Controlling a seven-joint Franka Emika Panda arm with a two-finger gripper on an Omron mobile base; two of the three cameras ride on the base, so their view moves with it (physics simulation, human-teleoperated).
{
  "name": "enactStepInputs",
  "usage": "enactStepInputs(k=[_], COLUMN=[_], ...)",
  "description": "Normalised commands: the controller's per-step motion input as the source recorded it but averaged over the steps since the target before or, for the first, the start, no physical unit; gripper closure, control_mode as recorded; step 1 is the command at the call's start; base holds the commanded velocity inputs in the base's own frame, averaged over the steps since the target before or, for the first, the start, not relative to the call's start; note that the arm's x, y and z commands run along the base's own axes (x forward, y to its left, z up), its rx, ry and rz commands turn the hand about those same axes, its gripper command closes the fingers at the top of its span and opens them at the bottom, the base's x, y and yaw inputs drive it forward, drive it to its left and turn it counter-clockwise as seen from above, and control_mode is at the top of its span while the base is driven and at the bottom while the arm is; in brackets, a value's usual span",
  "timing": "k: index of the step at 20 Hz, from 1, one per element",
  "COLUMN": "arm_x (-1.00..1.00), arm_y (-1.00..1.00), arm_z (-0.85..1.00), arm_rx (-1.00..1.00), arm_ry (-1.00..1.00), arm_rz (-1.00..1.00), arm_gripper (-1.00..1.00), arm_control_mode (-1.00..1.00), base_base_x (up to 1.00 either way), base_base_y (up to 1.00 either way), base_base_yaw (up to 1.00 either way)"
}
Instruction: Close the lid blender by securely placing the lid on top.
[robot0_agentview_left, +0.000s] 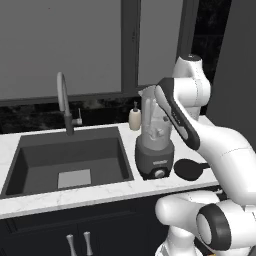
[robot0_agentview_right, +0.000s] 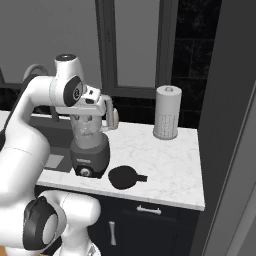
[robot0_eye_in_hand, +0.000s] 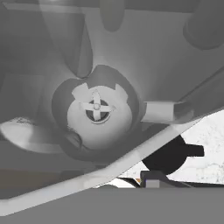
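Note:
The blender (robot0_agentview_left: 154, 145) stands on the counter just right of the sink, its clear jar (robot0_agentview_right: 89, 129) open on a dark grey base with a front knob. Flat on the counter to the blender's right lies the black round lid (robot0_agentview_left: 188, 169) (robot0_agentview_right: 123, 177), tab pointing right. My gripper (robot0_agentview_right: 95, 111) hangs directly over the jar's mouth and holds nothing. The hand view looks straight down into the jar at the blades (robot0_eye_in_hand: 96, 106), and the lid (robot0_eye_in_hand: 168, 157) shows off to the lower right. The fingers are too hidden to tell whether they are open.
A dark sink (robot0_agentview_left: 30, 150) with a tall faucet (robot0_agentview_left: 64, 102) lies left of the blender. A cream soap bottle (robot0_agentview_left: 135, 117) stands behind it. A white paper-towel roll (robot0_agentview_right: 167, 112) stands at the back right, and a tall dark panel (robot0_agentview_right: 230, 125) bounds the counter's right end.

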Motion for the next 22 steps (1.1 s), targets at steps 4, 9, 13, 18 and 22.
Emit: enactStepInputs(k=[4,9,13,18,22], arm_x=[-0.06,-0.24,-0.82,-0.47,-0.01], arm_y=[0.00,-0.16,-0.95,-0.83,-0.82], arm_z=[0.00,-0.29,-0.10,-0.16,-0.49], arm_rx=[0.00,0.01,0.03,-0.04,-0.23], arm_ry=[0.00,-0.06,-0.30,-0.05,0.12], arm_rz=[0.00,0.07,0.15,0.08,0.18], arm_gripper=[-1.00,-1.00,-1.00,-1.00,-1.00], arm_control_mode=[-1.00,-1.00,-1.00,-1.00,-1.00], base_base_x=[0.00,0.00,0.00,0.00,0.00], base_base_y=[0.00,0.00,0.00,0.00,0.00], base_base_yaw=[0.00,0.00,0.00,0.00,0.00])
